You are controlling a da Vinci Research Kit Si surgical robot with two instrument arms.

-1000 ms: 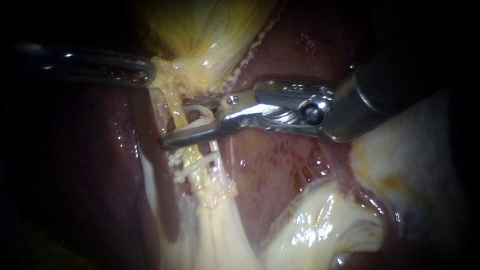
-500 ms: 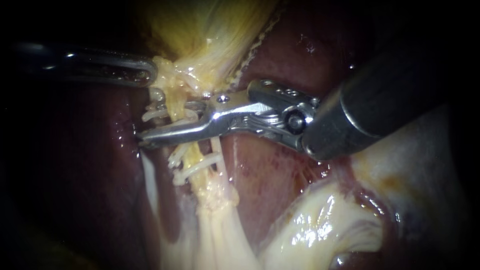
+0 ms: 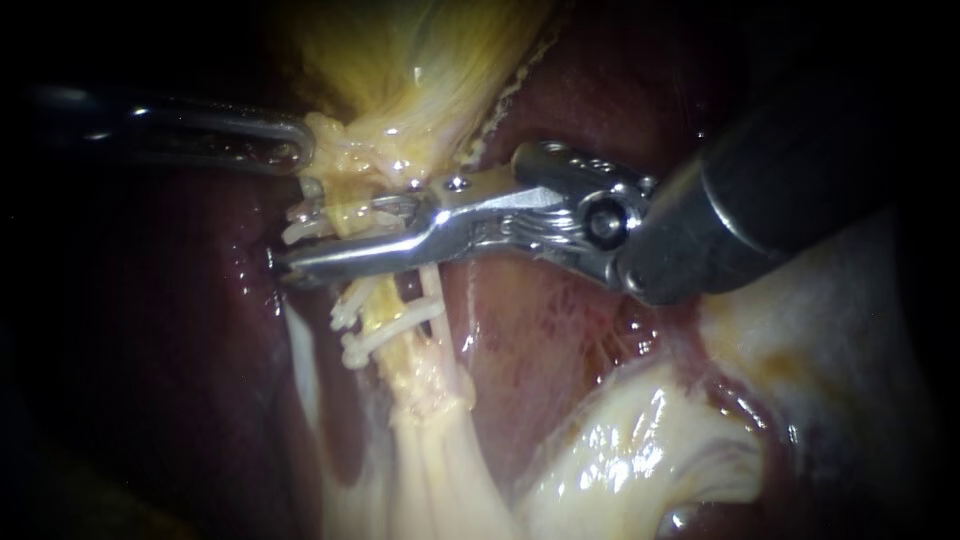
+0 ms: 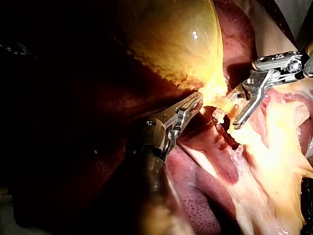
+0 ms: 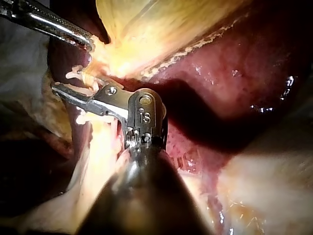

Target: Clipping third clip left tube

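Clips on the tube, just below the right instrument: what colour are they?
The clips are white, clearest in the endoscope view.

This looks like a surgical practice bench. A gallbladder (image 3: 420, 60) and the dark red liver (image 3: 560, 330) beside it lie bare and wet, with no body around them. The left instrument (image 3: 290, 145) and the right instrument (image 3: 330, 240), both thin metal, meet just below the gallbladder, where white clips (image 3: 395, 328) sit on a tube (image 3: 378, 300). Past the liver's edge, a pale surface (image 4: 299, 14) shows.

Pale tube (image 3: 381, 300), white clips (image 3: 386, 337) across
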